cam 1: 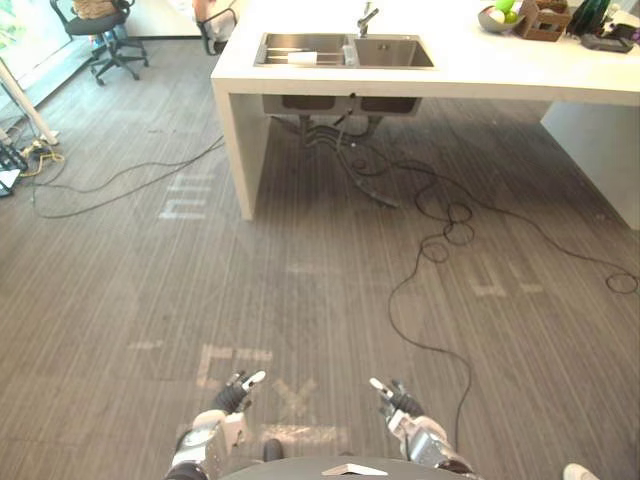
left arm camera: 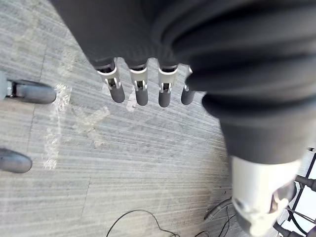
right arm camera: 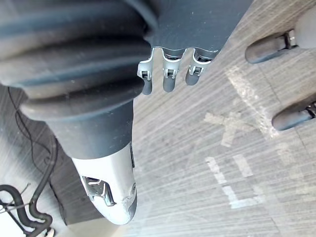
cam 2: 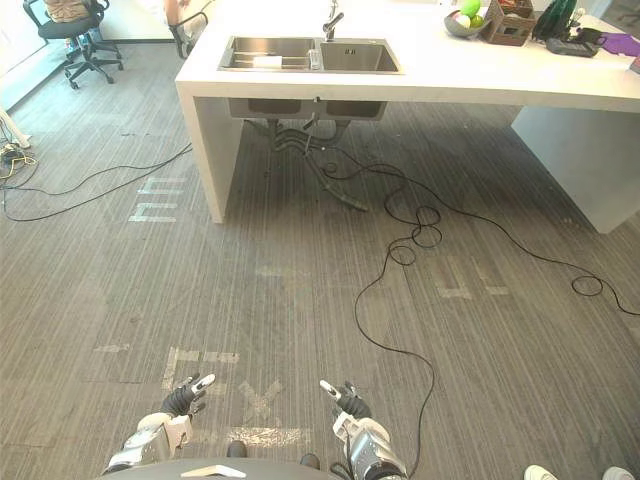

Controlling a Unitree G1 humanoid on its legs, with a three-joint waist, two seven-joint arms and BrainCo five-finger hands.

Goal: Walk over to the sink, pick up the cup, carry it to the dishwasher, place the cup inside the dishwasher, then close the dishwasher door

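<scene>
Left eye view showing left hand [cam 1: 238, 388] and right hand [cam 1: 392, 396] hanging low over striped grey floor [cam 1: 300, 290], fingers lying straight and apart, gripping nothing. White counter [cam 1: 500, 75] standing well ahead, steel sink [cam 1: 345, 50] sitting in it, faucet [cam 1: 367, 18] rising behind. Small pale object [cam 1: 302, 58] lying in left basin; cannot tell whether cup. Black cables [cam 1: 372, 170] trailing over floor beneath sink. Office chair [cam 1: 100, 30] standing far left. Fruit bowl [cam 1: 498, 16] resting on counter right of sink. Tape marks [cam 1: 235, 362] lying just ahead of hands.

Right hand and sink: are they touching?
Apart. The left eye view shows the right hand hanging far from the sink, with open floor between them.
</scene>
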